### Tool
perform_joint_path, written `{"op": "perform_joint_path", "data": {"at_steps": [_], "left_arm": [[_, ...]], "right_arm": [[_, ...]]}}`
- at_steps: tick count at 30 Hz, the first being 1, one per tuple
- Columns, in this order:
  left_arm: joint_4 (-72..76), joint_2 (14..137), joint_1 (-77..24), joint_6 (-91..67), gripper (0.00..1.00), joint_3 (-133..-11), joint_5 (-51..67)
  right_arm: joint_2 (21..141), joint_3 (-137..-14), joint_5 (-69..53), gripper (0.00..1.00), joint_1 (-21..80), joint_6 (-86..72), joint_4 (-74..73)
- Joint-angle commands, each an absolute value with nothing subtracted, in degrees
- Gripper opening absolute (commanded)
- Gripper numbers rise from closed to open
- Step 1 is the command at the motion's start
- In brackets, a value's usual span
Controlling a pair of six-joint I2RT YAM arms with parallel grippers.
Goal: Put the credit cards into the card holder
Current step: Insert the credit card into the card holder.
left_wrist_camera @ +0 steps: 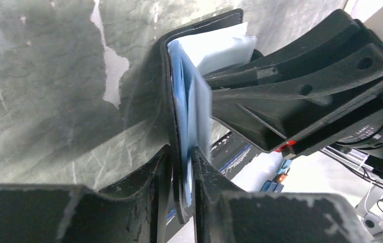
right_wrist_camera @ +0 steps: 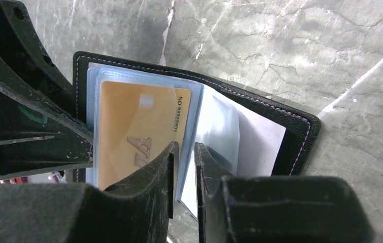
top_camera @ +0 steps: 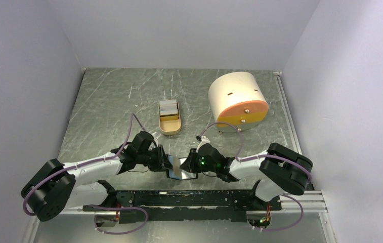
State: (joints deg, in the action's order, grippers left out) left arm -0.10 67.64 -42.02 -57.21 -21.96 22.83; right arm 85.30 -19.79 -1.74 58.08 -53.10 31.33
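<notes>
Card holder [right_wrist_camera: 294,147], a small black stitched bifold wallet with blue-grey clear pockets, is held open between both grippers. At the left gripper [left_wrist_camera: 181,154] the jaws are nearly closed. The black cover and the edges of the pocket leaves are clamped between them, so the wallet is seen edge-on from the left wrist. At the right gripper [right_wrist_camera: 184,152] the jaws are narrow too, and the near edge of a yellow-orange plastic credit card [right_wrist_camera: 133,121] is pinched between them together with the pocket leaf around it. Most of this card is seen behind the clear plastic of the front pocket, with a printed number near its edge. Whether the pads touch the card itself or only the leaf cannot be told. From above, the card holder is found between the two wrists, close to the near edge of the grey marbled table [top_camera: 108,111]; whether it rests on the table cannot be told. Farther back, well apart from it, a tan oval tray [top_camera: 170,132] is placed, and whitish-grey credit cards [top_camera: 168,106] are stacked in its far end. To the right of the tray a big cream-and-orange cylinder [top_camera: 237,96] is seen.
</notes>
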Motion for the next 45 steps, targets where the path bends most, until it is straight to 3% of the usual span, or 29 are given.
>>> {"op": "perform_joint_path", "data": {"at_steps": [1, 12, 19, 26, 30, 35, 38, 45], "left_arm": [[-3.02, 67.54, -42.50, -56.48, 0.27, -23.65, 20.17], [5.75, 67.69, -44.17, -56.94, 0.29, -24.64, 23.85], [-4.04, 69.74, -44.77, -53.86, 0.27, -30.26, 19.90], [-5.02, 71.36, -46.08, -54.66, 0.09, -30.68, 18.74], [-13.34, 71.00, -46.76, -54.08, 0.09, -34.61, 16.48], [-23.86, 67.10, -48.40, -53.98, 0.09, -39.20, 10.31], [-27.09, 68.90, -48.44, -54.20, 0.09, -40.63, 8.22], [-33.11, 75.98, -51.50, -55.20, 0.09, -46.29, 2.79]], "right_arm": [[85.04, -18.28, 0.85, 0.23, 58.32, -51.70, 27.12], [85.23, -19.84, 0.93, 0.25, 59.40, -49.95, 26.20], [83.63, -19.40, 2.40, 0.28, 59.61, -50.28, 25.35], [83.42, -21.86, 4.84, 0.29, 60.22, -49.05, 19.92], [77.39, -22.96, 6.73, 0.40, 59.38, -48.34, 12.30], [67.88, -23.65, 5.99, 0.44, 59.28, -51.01, 7.49], [65.09, -24.12, 5.72, 0.61, 59.39, -53.38, 8.31], [68.47, -26.85, 6.58, 0.62, 60.04, -55.15, 9.98]]}}
